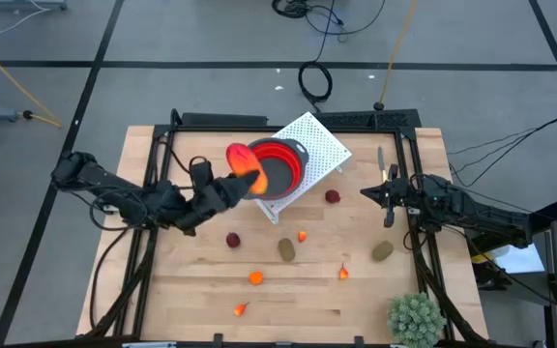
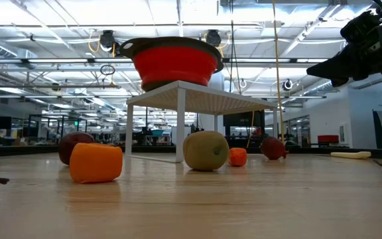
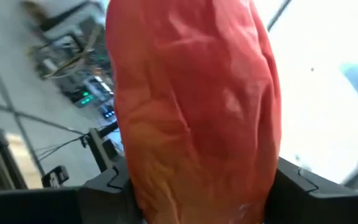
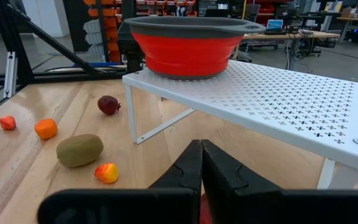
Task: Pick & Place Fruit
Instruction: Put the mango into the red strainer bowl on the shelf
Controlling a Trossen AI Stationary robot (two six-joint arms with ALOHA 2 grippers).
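Left gripper (image 1: 242, 180) is up over the rim of the red bowl (image 1: 277, 164), fingers clamped on the long red-orange piece (image 1: 244, 164); it fills the left wrist view (image 3: 194, 106). The bowl sits on the white perforated shelf (image 1: 322, 145). Right gripper (image 1: 367, 192) waits pinched tight by the table's right edge. Loose on the wooden table (image 1: 201, 290): a kiwi-like oval (image 1: 286, 249), a dark red ball (image 1: 233, 240), orange bits (image 1: 256, 277).
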